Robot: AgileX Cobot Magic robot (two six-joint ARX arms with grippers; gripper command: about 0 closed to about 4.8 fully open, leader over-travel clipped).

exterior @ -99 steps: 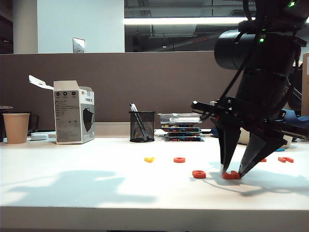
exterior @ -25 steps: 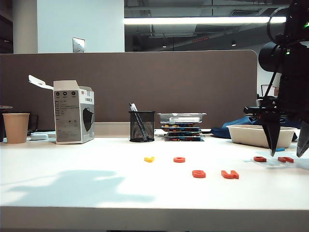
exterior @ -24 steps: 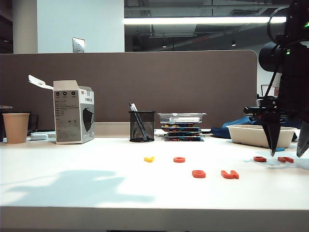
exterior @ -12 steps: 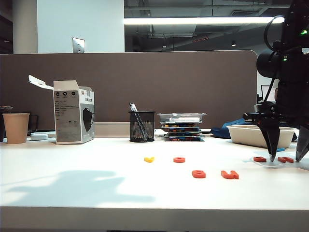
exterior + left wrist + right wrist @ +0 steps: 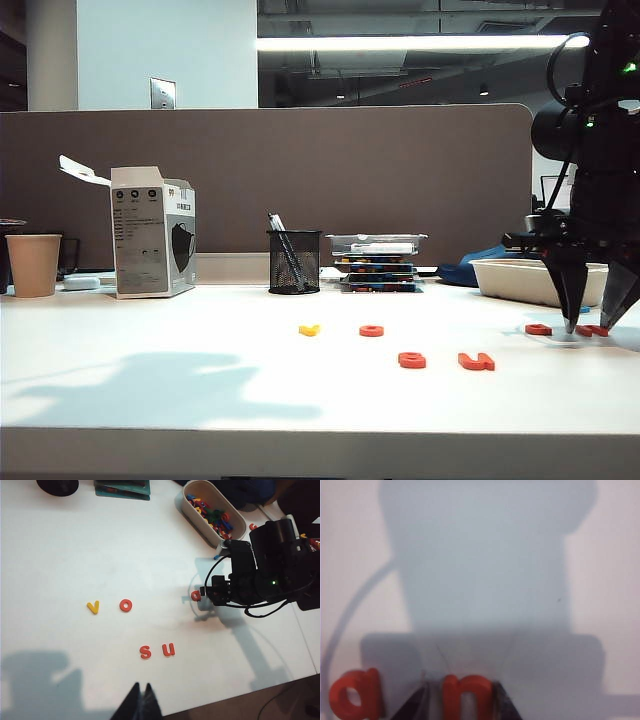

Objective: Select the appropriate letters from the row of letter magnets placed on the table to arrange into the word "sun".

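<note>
On the white table [image 5: 200, 390] an orange-red S [image 5: 412, 360] and U [image 5: 476, 361] lie side by side near the front, also seen from the left wrist as S [image 5: 145, 652] and U [image 5: 169, 650]. At the far right, my right gripper [image 5: 589, 326] points down with its tips on the table on either side of the orange-red N [image 5: 597, 330]. In the right wrist view the N [image 5: 466, 695] sits between the two fingers, closing on it, still flat on the table. My left gripper [image 5: 141, 686] is shut and empty, high above the front edge.
A yellow letter [image 5: 309, 329], an orange O [image 5: 371, 330] and an orange A [image 5: 538, 329] remain in the back row. A tray of letters [image 5: 520, 280] stands behind the right arm. A pen cup [image 5: 294, 262], stacked cases [image 5: 377, 262], a box [image 5: 153, 232] and a paper cup [image 5: 33, 264] line the partition.
The right gripper has moved across to the N and its jaws are closing on it. Earlier it set the U beside the S. The left arm has not moved.
</note>
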